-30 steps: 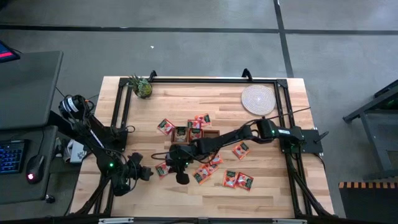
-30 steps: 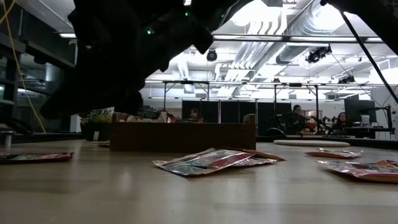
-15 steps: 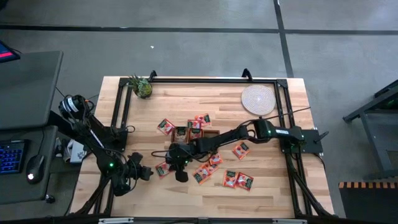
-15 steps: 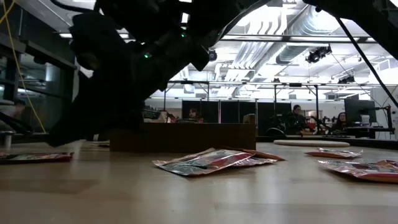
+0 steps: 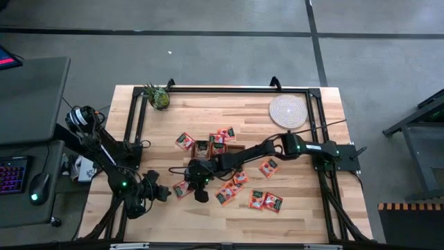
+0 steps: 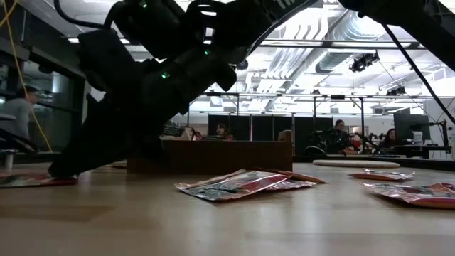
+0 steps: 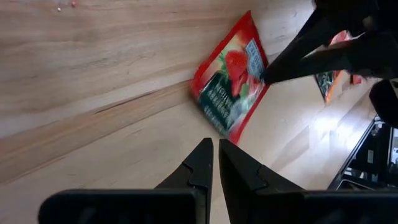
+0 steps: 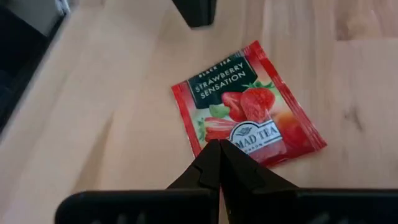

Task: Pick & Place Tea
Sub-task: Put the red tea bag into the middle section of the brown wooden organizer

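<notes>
We note the right tool [image 8: 219, 144] has dropped onto the red square strawberry tea sachet [image 8: 245, 106] on the wooden bench [image 5: 236, 114], tips pressed together, nothing pinched; left tool [image 7: 215, 149] idles nearly closed.

left gripper [image 7: 215, 163]: hovering over the wooden table [image 7: 93, 81], its two dark fingers [image 7: 196, 171] nearly touching, nothing between them
tea packet [image 7: 231, 81]: lying flat just ahead of the fingertips, red with a strawberry picture
right gripper [image 7: 266, 78]: reaching in from beyond, its dark tips touching the packet's far edge
more packets [image 7: 333, 78]: showing partly behind that arm
</notes>
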